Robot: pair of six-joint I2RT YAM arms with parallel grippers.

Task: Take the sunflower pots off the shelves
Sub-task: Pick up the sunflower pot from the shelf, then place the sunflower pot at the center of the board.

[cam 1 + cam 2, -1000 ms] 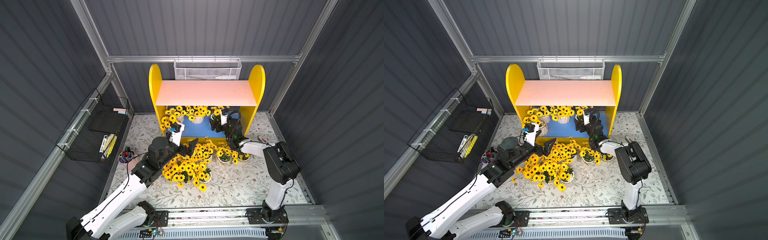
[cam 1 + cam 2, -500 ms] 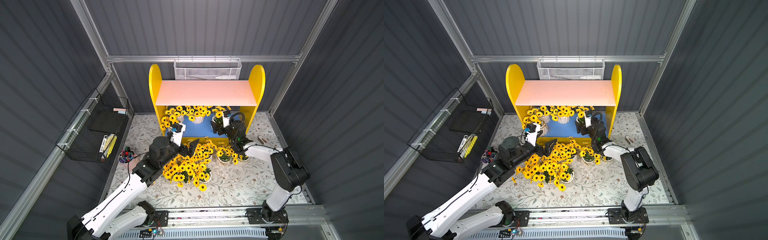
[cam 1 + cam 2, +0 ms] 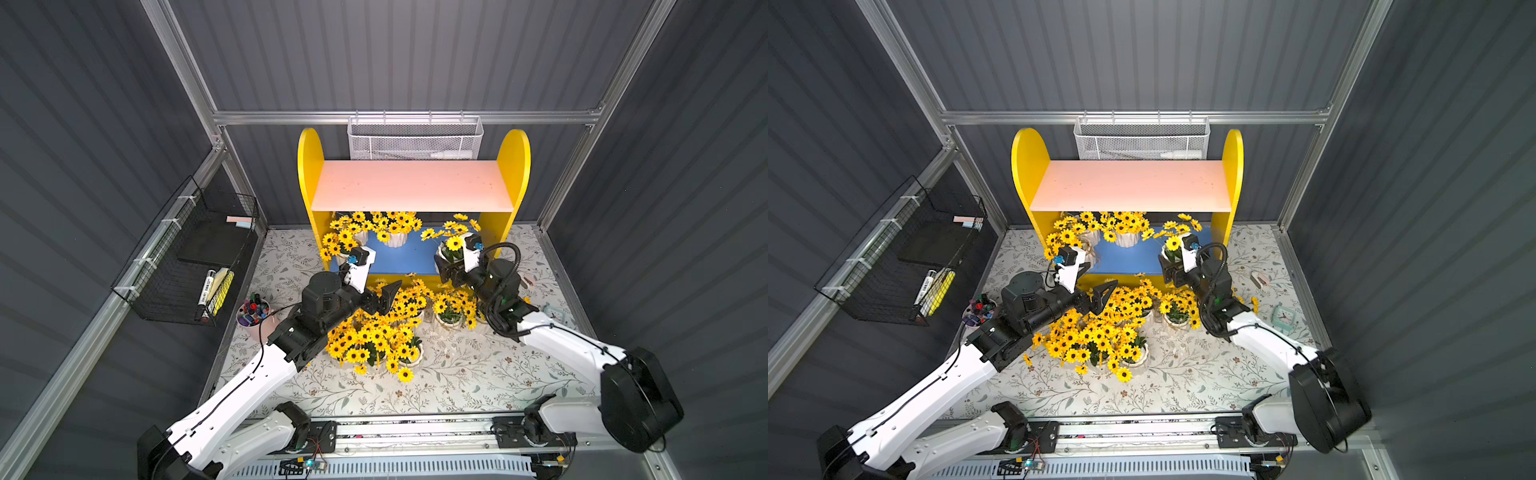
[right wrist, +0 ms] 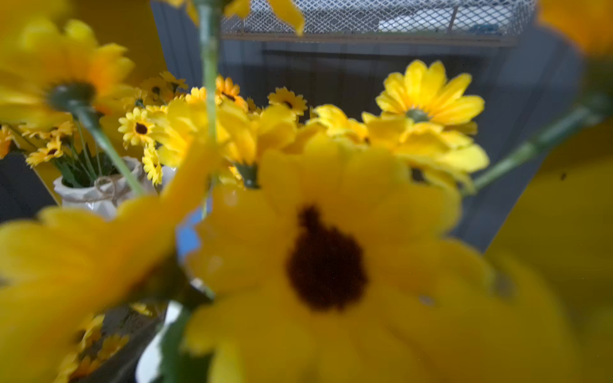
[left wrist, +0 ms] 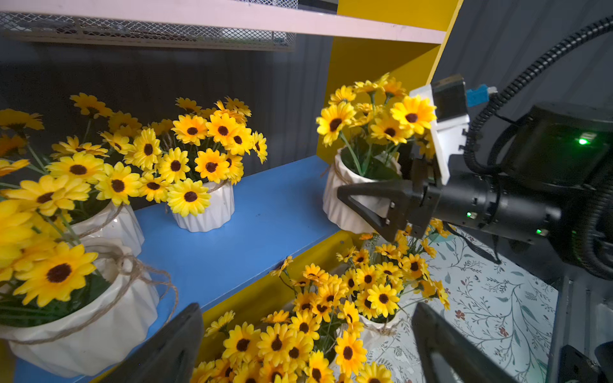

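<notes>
Progress check, view by view.

In both top views the shelves [image 3: 309, 166] have a bare pink upper board [image 3: 411, 185]. A bunch of sunflower pots [image 3: 374, 336] already stand crowded on the tabletop [image 3: 478, 374] just in front. Four-ish, I think, but the blooms overlap too much to count properly. Over that cluster hangs the left tool [image 3: 384, 298], jaws apart, nothing in them. At the right end of the blue lower board [image 3: 401, 259], the right tool [image 3: 446, 268] sits around the rightmost pot [image 3: 444, 251].

Left wrist view is the good one: three pots on the blue board, a fourth lifted off it. Two sit at the end away from the right arm, and the middle pot [image 5: 205, 212] stands alone. The rightmost pot is above the board's front corner, with the right tool's jaws spread wide either side of it and the near finger flat against the ribbed wall. Reads to me as a grip, though the far finger is hidden.

Right wrist view is just blurry petals against the lens, so no help on the grip.

So roughly half done: top tier cleared, one pot in hand, three left to fetch.
</notes>
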